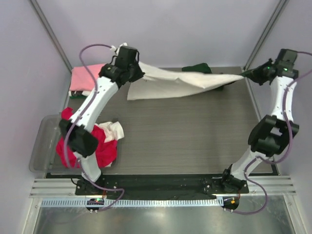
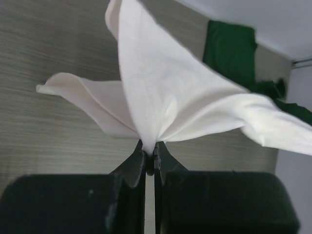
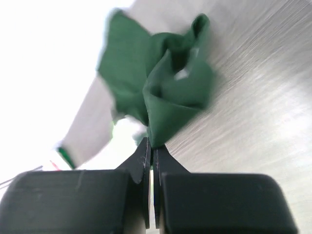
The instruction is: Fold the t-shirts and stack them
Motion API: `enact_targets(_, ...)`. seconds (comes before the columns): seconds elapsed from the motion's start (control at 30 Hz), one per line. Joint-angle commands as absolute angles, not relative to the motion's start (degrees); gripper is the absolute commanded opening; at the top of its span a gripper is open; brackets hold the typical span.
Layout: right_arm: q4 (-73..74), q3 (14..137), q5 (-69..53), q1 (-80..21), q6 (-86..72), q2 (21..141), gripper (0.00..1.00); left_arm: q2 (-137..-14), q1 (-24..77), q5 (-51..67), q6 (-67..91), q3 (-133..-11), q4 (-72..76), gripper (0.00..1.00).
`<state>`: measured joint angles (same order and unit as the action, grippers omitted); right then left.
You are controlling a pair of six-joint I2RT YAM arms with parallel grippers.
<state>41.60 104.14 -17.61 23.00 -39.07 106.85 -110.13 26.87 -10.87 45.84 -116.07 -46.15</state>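
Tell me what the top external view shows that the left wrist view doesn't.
Only the top external view: the right gripper at the far end of the cream shirt, the clear bin at the left edge of the table, a red-magenta shirt by it, and a pale pink shirt at the far left. Only the left wrist view: the left gripper close up, jaws shut on a bunched fold of the cream cloth. Both: the cream shirt lifted off the table, and the dark green shirt lying beyond it.

Top cam overhead, facing down. Wrist cams close; prob. share green tee (image 2: 229,48).
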Motion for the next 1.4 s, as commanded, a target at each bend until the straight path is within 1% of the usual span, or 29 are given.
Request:
enact_targets(0.0, 46.4, 102.1, -18.3, 28.5, -35.5, 94.2, 0.01, -95.9, 27.4, -13.2, 45.3, -106.6, -49.2, 0.0)
enact_targets(0.07, 45.9, 93.7, -16.9, 28.9, -34.4, 89.0, 0.01, -90.3, 27.4, -12.2, 47.0, -97.3, -44.3, 0.0)
enact_targets(0.1, 42.7, 86.0, -17.4, 28.9, -34.8, 87.1, 0.01, -85.5, 27.5, -12.0, 49.1, -92.7, -42.9, 0.0)
enact_targets(0.13, 41.2, 82.3, -17.6, 28.9, -35.2, 84.9, 0.01, -82.9, 27.5, -11.8, 50.1, -83.2, -41.3, 0.0)
enact_targets(0.2, 40.3, 76.3, -15.9, 28.9, -35.2, 81.2, 0.01, -77.6, 27.6, -10.5, 52.7, -74.7, -36.5, 0.0)
enact_targets(0.23, 40.0, 71.1, -13.4, 29.0, -34.7, 80.3, 0.01, -76.5, 27.5, -9.9, 53.5, -70.5, -35.7, 0.0)
enact_targets(0.27, 40.0, 68.6, -11.7, 29.6, -34.3, 78.8, 0.01, -75.7, 27.6, -9.5, 54.1, -64.4, -34.9, 0.0)
enact_targets(0.33, 39.8, 61.6, -7.9, 30.8, -33.7, 77.4, 0.01, -73.5, 27.6, -8.4, 56.5, -58.1, -33.2, 0.0)
enact_targets(0.37, 39.6, 59.5, -7.2, 32.4, -33.9, 76.6, 0.01, -72.7, 27.7, -8.0, 57.2, -52.5, -31.7, 0.0)
enact_targets(0.47, 39.5, 53.7, -4.8, 34.3, -35.3, 74.0, 0.01, -69.9, 27.8, -6.5, 60.1, -44.5, -29.2, 0.0)
enact_targets(0.7, 40.4, 49.6, -1.3, 37.0, -36.7, 70.5, 0.01, -65.8, 27.9, -5.9, 61.3, -38.4, -29.4, 0.0)
enact_targets(0.9, 40.8, 45.4, -2.0, 40.3, -37.9, 67.3, 0.01, -65.0, 31.0, -6.1, 63.0, -37.3, -29.3, 0.0)
enact_targets(0.97, 40.9, 43.6, -2.3, 42.3, -38.1, 65.9, 0.03, -64.9, 32.0, -6.1, 63.7, -37.0, -29.3, 0.0)
enact_targets(1.0, 40.9, 43.0, -2.5, 42.8, -38.4, 65.5, 0.06, -64.7, 33.4, -6.0, 64.2, -36.9, -29.3, 0.0)
enact_targets(1.03, 40.9, 42.0, -3.1, 43.2, -38.8, 65.0, 0.17, -64.1, 34.3, -6.2, 65.4, -36.4, -29.3, 0.0)
enact_targets(1.07, 41.0, 41.5, -3.5, 44.4, -38.9, 64.1, 0.31, -63.7, 35.2, -6.3, 66.2, -36.1, -29.4, 0.05)
enact_targets(1.1, 40.9, 41.1, -3.7, 44.8, -39.3, 63.6, 0.49, -63.1, 37.6, -6.6, 67.2, -35.8, -29.4, 0.12)
enact_targets(1.13, 41.0, 40.5, -3.3, 45.3, -39.5, 62.9, 0.8, -62.0, 38.7, -7.2, 68.9, -35.4, -29.4, 0.17)
enact_targets(1.17, 41.0, 40.4, -3.3, 45.5, -39.6, 62.2, 0.87, -61.4, 41.2, -7.6, 69.5, -35.2, -29.5, 0.18)
enact_targets(1.2, 41.1, 40.5, -3.3, 45.6, -39.6, 60.8, 0.89, -60.7, 42.2, -7.8, 70.0, -35.2, -29.7, 0.21)
enact_targets(1.23, 41.2, 40.8, -3.3, 45.6, -39.7, 60.0, 0.89, -59.0, 42.9, -8.2, 70.6, -35.2, -30.1, 0.23)
enact_targets(1.27, 41.1, 41.0, -4.1, 45.5, -39.8, 59.2, 0.9, -58.1, 43.4, -8.5, 70.7, -35.7, -31.5, 0.32)
enact_targets(1.33, 40.3, 41.5, -6.1, 45.3, -41.0, 57.6, 0.9, -55.9, 44.2, -10.0, 69.9, -38.6, -33.9, 0.41)
enact_targets(1.37, 39.6, 41.6, -8.8, 45.0, -41.6, 57.1, 0.9, -53.8, 44.2, -12.1, 68.4, -39.9, -36.8, 0.45)
